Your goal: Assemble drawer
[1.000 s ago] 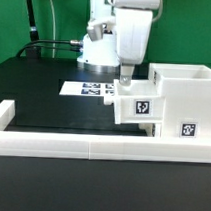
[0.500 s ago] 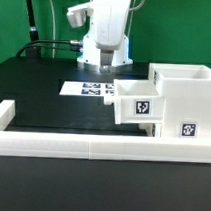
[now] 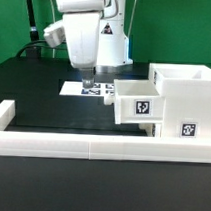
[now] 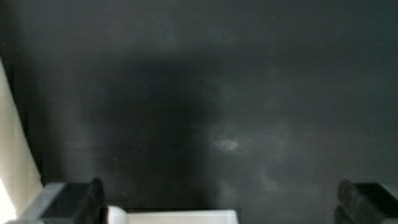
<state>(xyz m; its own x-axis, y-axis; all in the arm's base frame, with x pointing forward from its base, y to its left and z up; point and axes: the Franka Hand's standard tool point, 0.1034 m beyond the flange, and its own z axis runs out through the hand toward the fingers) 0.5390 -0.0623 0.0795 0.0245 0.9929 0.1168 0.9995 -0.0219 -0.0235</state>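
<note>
Exterior view: the pincer [image 3: 87,81] has let go of the drawer [image 3: 159,104] and drawn off, hanging released and empty over the tabletop [image 3: 53,106]. The drawer now sits well off to the exterior view's right of it, one tray [image 3: 135,105] partly seated, so that insertion looks unfinished.

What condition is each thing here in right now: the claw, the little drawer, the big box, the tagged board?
Gripper: open, holding nothing, above the bare tabletop.
Small tray: partly slid into the housing, sticking out, upright.
Housing: upright on the table, open on top.
Marker board: flat on the table.
Border rail: lying along the table's edge.
</note>
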